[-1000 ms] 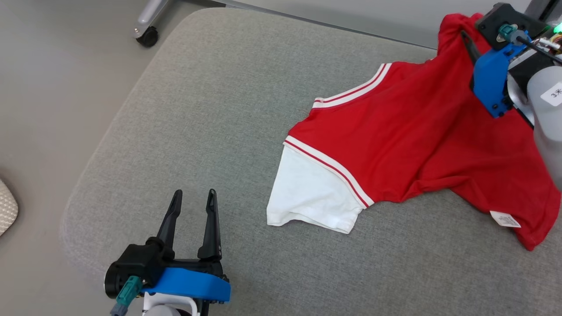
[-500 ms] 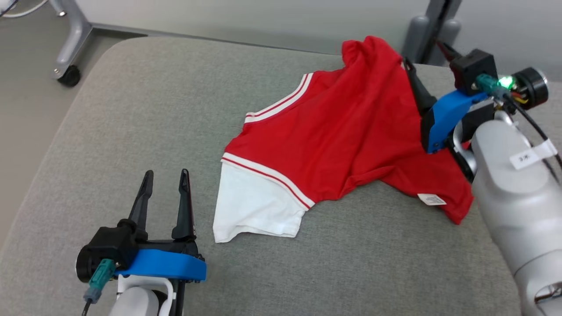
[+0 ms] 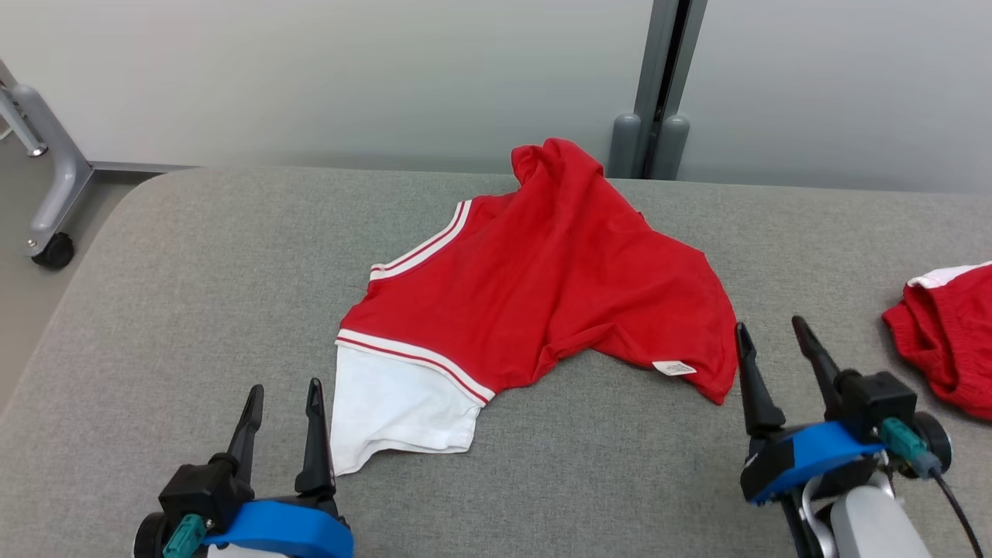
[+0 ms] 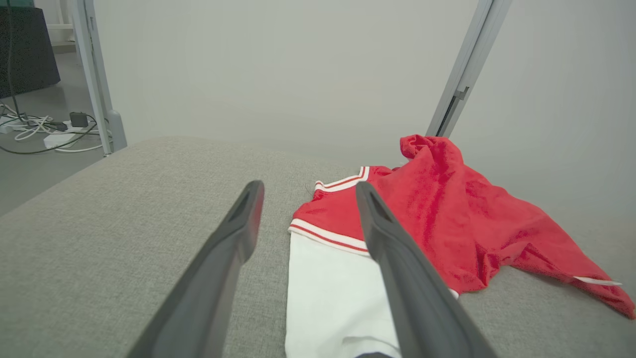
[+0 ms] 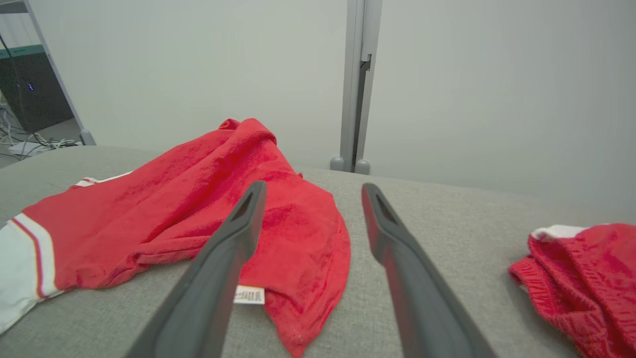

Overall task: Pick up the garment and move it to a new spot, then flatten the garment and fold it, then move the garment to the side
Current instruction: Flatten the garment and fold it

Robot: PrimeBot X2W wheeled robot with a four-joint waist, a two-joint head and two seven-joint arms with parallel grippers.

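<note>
I see the red garment (image 3: pixel 558 287) lying rumpled mid-desk (image 3: pixel 194 271), its white sleeve just beside my left gripper (image 3: pixel 284 387). Right gripper (image 3: pixel 769 325) sits near the hem (label corner). Both sets of fingers are spread and hold nothing. Another red piece (image 3: pixel 942 341) lies far right.

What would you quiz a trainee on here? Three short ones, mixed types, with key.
1. True or false: the left end effector and the right end effector are both open and hold nothing.
2. The white sleeve of the red garment lies nearest: A. the left end effector; B. the right end effector; C. midway between both.
3. Fill in: the second red garment lies on the grey cushion at the robot's ___.
Key: 1 true; 2 A; 3 right.
</note>
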